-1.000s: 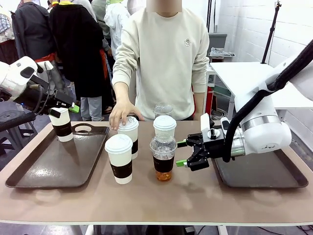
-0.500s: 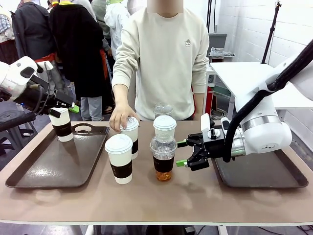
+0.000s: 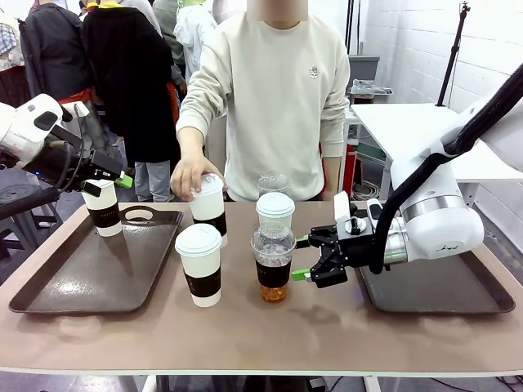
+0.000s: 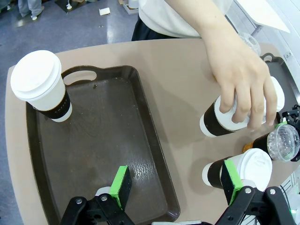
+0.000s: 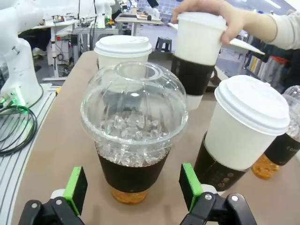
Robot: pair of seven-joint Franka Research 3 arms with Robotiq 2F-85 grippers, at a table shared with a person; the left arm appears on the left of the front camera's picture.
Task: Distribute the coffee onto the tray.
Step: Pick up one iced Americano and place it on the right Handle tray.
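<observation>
Lifted off the bench (image 3: 368, 335), a white cup (image 3: 208, 208) is tilting in the person's hand (image 3: 192, 173), left of the dome-lidded cup (image 3: 273, 261).
Fingers spread apart, the right hand (image 3: 301, 257) is hovering just beside that cup; the left hand (image 4: 176, 183) is gaping empty.

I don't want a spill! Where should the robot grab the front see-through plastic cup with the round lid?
By the dark sleeve of the clear dome-lidded plastic cup, coming sideways from the open right gripper's side. It stands upright; the dome is rounded with a hole on top.
</observation>
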